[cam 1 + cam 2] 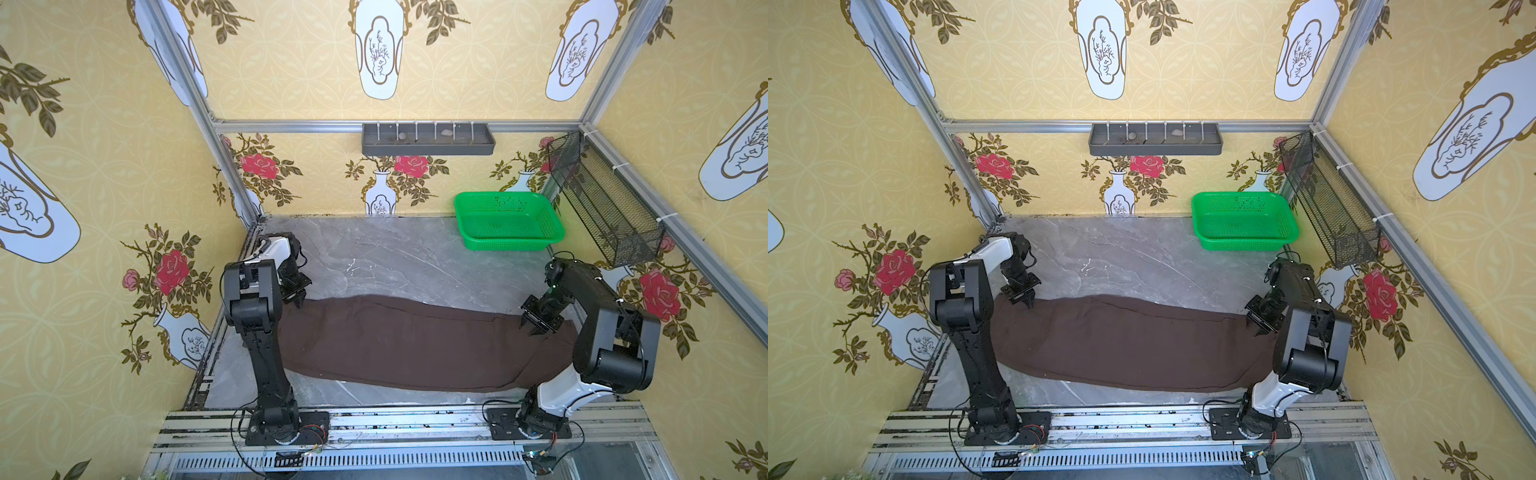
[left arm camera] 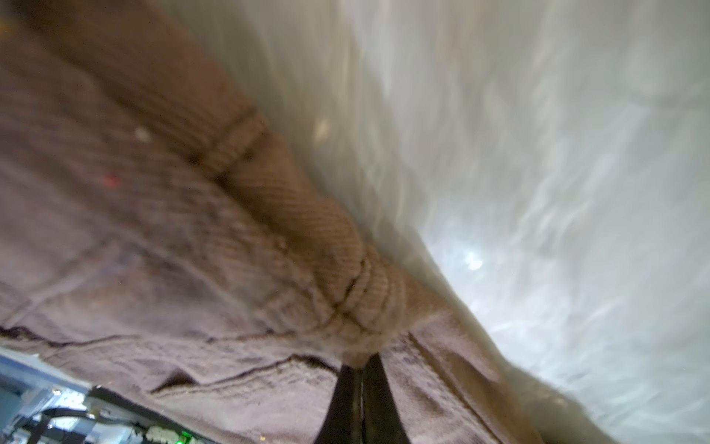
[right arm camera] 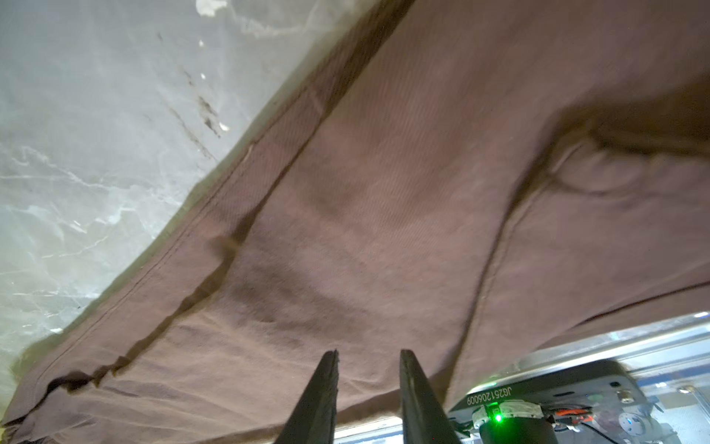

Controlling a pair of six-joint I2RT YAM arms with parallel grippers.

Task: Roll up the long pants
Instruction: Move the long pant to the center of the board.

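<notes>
The long pants [image 1: 415, 345] [image 1: 1133, 345] lie dark brown across the grey marble table, stretched from left to right in both top views. My left gripper [image 1: 297, 301] [image 1: 1027, 301] stands at their far edge at the left end. In the left wrist view it [image 2: 359, 361] is shut, pinching a small bunch of the thick ribbed hem of the pants [image 2: 269, 215]. My right gripper [image 1: 528, 328] [image 1: 1255, 328] hovers over the right end. The right wrist view shows it [image 3: 369, 351] open just above the flat cloth [image 3: 384, 192], with nothing between its fingers.
A green plastic basket [image 1: 509, 243] sits at the back right of the table. On the right wall hangs a black mesh rack [image 1: 606, 203], and a grey shelf tray [image 1: 428, 143] hangs on the back wall. Aluminium rails [image 1: 395, 419] carry both arm bases along the front edge.
</notes>
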